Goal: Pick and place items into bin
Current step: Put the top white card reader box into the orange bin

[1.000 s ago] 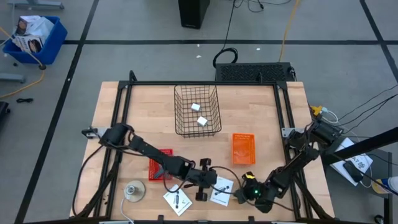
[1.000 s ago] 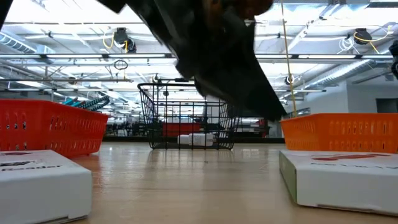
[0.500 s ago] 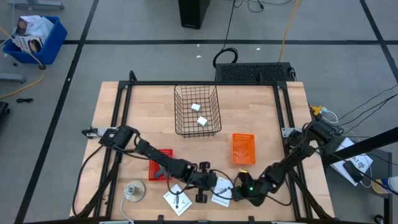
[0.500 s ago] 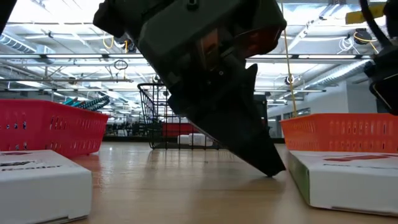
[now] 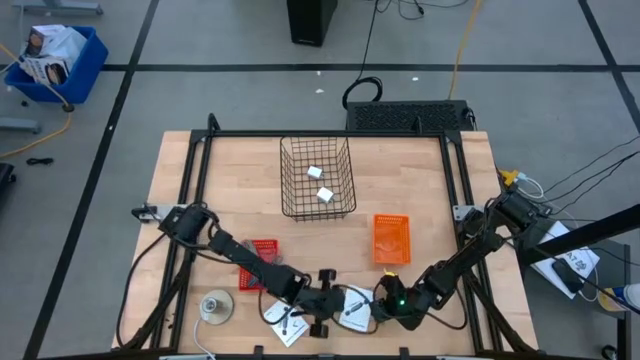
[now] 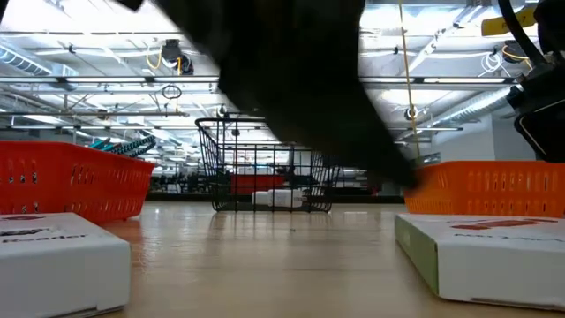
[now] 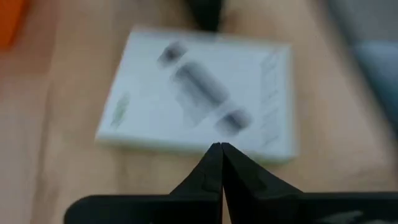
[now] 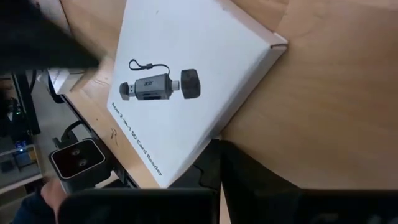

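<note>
White boxes (image 5: 355,310) lie between both arms, apparently beside grey disc (image 5: 216,306).

Premises identified as an industrial lab/workshop w/ open floor. Grey concrete floor (image 5: 200,90) is marked off w/ dark tape lines; cables are run across it. Exposed ceiling trusses (image 6: 106,84) w/ strip lights and ducting are seen beyond the wooden workbench (image 5: 240,170). A blue storage bin (image 5: 52,62) is kept at floor level.
</note>
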You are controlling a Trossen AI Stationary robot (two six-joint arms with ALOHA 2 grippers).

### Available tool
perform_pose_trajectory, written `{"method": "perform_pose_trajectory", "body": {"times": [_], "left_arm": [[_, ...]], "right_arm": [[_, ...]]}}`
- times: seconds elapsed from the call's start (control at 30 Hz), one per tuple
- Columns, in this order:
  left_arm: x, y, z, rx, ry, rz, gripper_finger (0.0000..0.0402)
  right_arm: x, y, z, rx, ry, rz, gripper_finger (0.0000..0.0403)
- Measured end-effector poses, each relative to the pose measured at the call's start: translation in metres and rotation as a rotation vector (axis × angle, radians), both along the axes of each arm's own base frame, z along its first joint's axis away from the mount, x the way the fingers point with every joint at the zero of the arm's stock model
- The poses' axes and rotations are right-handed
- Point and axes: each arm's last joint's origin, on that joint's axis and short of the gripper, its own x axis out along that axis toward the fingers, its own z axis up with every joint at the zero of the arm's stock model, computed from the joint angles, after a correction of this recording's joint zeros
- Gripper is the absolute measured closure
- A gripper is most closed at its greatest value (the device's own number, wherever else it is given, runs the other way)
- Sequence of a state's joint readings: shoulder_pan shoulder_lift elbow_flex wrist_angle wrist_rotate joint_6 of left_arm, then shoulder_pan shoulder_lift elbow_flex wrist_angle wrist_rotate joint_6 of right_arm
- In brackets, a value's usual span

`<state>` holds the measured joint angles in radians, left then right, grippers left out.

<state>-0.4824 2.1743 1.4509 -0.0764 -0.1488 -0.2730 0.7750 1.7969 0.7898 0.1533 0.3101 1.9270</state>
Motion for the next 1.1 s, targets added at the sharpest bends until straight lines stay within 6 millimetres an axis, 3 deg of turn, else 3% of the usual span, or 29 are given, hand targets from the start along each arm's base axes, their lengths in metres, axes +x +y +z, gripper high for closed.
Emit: {"method": "perform_pose_trajectory", "body": {"times": [0.23,1.1], "left_arm": [[0.009,0.016,-0.015,-0.034,0.048,0.023,0.0398],[0.012,0.024,-0.017,-0.024,0.049,0.085,0.0397]], "right_arm": [[0.001,-0.001,0.0,-0.018,-0.018,0.001,0.0403],[0.017,0.0,0.014,-0.204,-0.308,0.055,0.0403]]}}
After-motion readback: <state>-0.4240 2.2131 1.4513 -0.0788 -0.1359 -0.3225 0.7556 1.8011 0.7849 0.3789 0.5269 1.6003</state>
